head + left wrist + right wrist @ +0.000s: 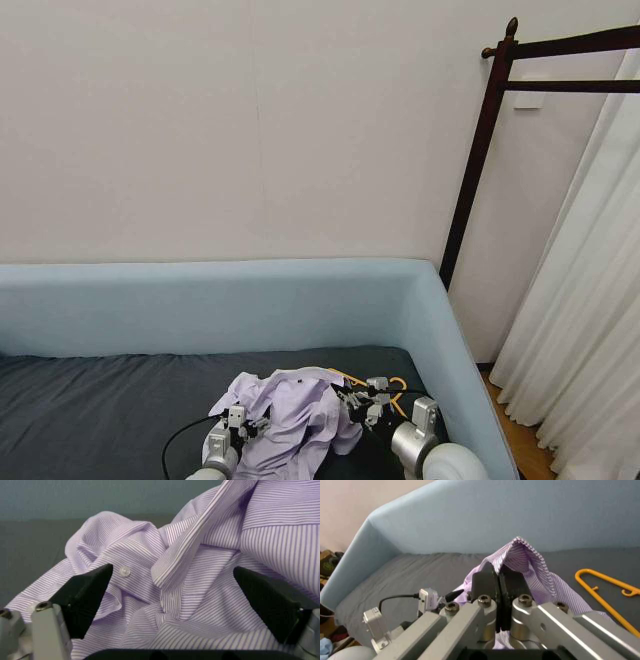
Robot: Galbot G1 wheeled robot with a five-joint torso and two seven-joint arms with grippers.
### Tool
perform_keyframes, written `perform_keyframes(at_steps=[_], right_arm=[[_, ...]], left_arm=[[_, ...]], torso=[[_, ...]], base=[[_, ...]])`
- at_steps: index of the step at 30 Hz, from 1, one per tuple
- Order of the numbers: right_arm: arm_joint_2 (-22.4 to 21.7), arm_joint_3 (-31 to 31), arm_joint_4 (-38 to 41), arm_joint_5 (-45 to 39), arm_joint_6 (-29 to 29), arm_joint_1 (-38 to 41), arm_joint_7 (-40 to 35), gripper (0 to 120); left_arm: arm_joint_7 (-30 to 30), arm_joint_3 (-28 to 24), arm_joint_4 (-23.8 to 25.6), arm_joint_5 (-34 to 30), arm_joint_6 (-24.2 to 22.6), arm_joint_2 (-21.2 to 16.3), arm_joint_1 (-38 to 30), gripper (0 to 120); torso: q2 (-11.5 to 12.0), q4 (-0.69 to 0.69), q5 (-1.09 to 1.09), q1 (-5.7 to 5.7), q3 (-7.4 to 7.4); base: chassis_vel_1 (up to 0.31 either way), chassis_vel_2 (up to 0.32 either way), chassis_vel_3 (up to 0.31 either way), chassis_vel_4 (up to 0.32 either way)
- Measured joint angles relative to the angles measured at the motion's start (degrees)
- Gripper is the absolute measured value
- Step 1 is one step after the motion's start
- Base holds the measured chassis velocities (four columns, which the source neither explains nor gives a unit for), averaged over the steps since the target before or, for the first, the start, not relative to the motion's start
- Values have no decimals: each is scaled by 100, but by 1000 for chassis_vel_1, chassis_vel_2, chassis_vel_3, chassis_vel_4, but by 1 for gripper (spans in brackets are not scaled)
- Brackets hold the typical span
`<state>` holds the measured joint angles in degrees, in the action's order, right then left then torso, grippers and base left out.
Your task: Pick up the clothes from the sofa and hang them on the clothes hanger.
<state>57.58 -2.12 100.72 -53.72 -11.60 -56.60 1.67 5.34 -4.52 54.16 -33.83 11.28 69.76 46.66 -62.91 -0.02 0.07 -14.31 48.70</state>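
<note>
shirt (292, 415) in right tool (497, 572); left tool (172, 570) splayed

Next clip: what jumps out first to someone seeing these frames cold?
A crumpled purple striped shirt on the dark seat of the pale blue sofa draws the eye, the right claw shut on a raised fold and the left claw open wide over the cloth. A yellow hanger lies beside the shirt, and a dark wooden rack stands past the sofa's right end.
</note>
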Motion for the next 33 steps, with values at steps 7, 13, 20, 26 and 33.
perform_keyframes(at_steps=[7, 13, 20, 26, 33], right_arm=[[-56, 14, 22, -67, -1, 20, -6, 0], [-117, 50, 23, -77, -1, -6, 8, 0], [-122, 55, 22, -65, 9, -15, 15, 0], [-98, 48, -19, -16, 17, -2, 19, 0], [-90, 115, -51, 93, 38, -28, 6, 0]], left_arm=[[24, 6, -240, 83, 68, 134, -92, 64], [9, -16, -324, 97, 79, 183, -155, 39], [13, -30, -260, 95, 85, 164, -157, 18], [51, -33, 4, 73, 72, 30, -43, 1], [176, 64, 553, 70, 38, -199, 214, 1]], torso=[[0, 0, 0, 0, 0], [-1, 0, 0, 0, 0], [-1, 0, 0, 0, 0], [-1, 0, -1, 0, 0], [0, 1, -1, 0, 0]], base=[[0, 0, 0, 0], [0, 0, 0, 0], [0, 0, 0, 0], [0, 0, 0, 0], [0, 0, 0, 0]])
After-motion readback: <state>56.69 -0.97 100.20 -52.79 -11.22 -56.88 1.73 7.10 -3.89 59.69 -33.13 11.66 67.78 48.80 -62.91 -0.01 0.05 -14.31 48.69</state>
